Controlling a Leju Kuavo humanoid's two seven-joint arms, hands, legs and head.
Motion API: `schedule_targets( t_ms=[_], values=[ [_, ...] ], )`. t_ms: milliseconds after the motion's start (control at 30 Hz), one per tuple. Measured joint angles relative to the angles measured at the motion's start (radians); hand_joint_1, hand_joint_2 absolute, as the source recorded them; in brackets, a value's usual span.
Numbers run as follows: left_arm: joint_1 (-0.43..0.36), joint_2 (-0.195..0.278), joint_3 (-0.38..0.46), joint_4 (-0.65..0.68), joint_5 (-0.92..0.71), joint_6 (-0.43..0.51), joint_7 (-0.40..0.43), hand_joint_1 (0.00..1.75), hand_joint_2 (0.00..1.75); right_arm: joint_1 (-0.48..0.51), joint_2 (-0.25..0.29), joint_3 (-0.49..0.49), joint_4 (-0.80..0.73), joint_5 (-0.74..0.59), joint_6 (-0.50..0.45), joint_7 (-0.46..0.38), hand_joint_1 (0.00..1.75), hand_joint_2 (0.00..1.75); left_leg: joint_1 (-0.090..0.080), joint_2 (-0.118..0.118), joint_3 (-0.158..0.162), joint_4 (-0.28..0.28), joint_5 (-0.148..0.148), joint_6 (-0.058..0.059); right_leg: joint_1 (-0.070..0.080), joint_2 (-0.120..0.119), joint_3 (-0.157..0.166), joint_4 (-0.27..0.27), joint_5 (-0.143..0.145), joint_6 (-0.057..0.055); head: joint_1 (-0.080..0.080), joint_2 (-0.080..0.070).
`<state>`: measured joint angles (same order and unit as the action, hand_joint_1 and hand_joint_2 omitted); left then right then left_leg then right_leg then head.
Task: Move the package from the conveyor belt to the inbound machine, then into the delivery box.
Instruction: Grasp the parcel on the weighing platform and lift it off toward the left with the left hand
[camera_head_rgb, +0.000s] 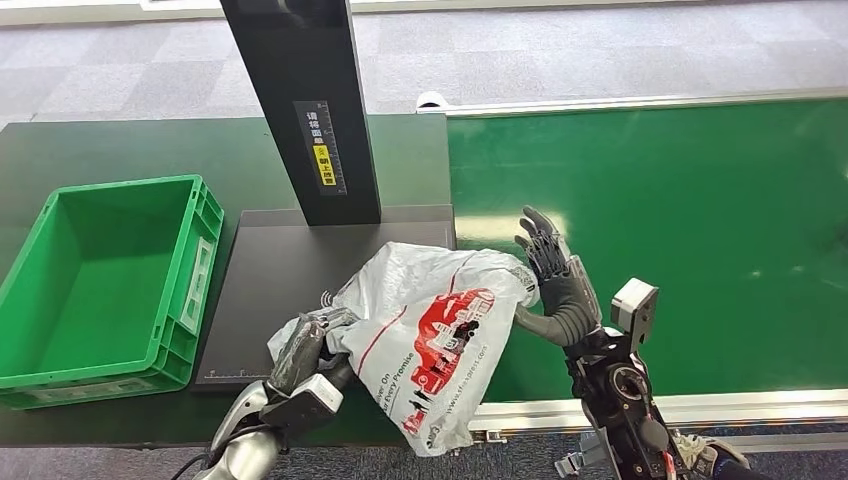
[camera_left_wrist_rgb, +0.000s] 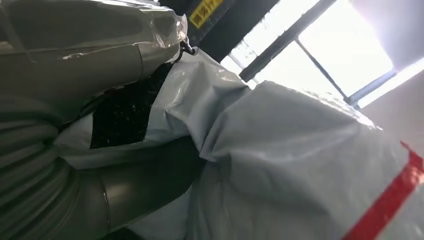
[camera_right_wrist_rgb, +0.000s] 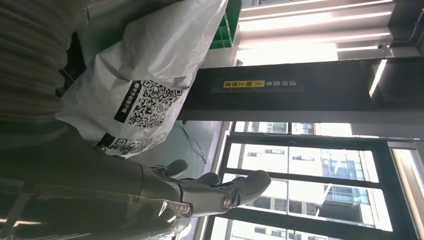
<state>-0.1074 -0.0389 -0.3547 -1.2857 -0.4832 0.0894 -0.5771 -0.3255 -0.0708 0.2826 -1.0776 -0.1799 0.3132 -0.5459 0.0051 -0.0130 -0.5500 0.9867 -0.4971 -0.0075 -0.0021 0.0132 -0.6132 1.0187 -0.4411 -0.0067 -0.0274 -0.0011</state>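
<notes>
Package (camera_head_rgb: 435, 335) — a white plastic bag with red print — hung over the black scanner platform (camera_head_rgb: 270, 290) and green conveyor belt (camera_head_rgb: 680, 220), gripped by the left hand (camera_head_rgb: 300, 350); the right hand (camera_head_rgb: 555, 280) pressed its other end, fingers spread; the dark scanner post (camera_head_rgb: 305, 100) stood just behind; a green crate (camera_head_rgb: 190, 260) sat beside the platform.
</notes>
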Motion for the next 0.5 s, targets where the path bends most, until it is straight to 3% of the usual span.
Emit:
schedule_targets(
  t_ms=[133, 333, 500],
  values=[
    [0.005, -0.023, 0.038, -0.036, 0.111, 0.076, -0.045, 1.75, 1.75, 0.0, 0.002, 0.0, 0.005, 0.008, 0.003, 0.0, 0.0, 1.75, 0.0, 0.0, 0.0, 0.0, 0.0, 0.0, 0.0, 0.0, 0.0, 0.0, 0.0, 0.0, 0.0, 0.0],
    [0.01, -0.045, 0.077, -0.077, 0.194, 0.112, -0.075, 1.75, 1.75, 0.0, 0.007, 0.002, 0.018, 0.024, 0.016, 0.005, 0.0, 1.75, 0.0, 0.0, 0.0, 0.0, 0.0, 0.0, 0.0, 0.0, 0.0, 0.0, 0.0, 0.0, 0.0, 0.0],
    [0.012, -0.06, 0.117, -0.12, 0.345, 0.188, -0.116, 1.75, 1.75, -0.013, 0.001, 0.036, 0.068, 0.127, 0.064, 0.021, 0.0, 1.75, 0.0, 0.0, 0.0, 0.0, 0.0, 0.0, 0.0, 0.0, 0.0, 0.0, 0.0, 0.0, 0.0, 0.0]
  ],
)
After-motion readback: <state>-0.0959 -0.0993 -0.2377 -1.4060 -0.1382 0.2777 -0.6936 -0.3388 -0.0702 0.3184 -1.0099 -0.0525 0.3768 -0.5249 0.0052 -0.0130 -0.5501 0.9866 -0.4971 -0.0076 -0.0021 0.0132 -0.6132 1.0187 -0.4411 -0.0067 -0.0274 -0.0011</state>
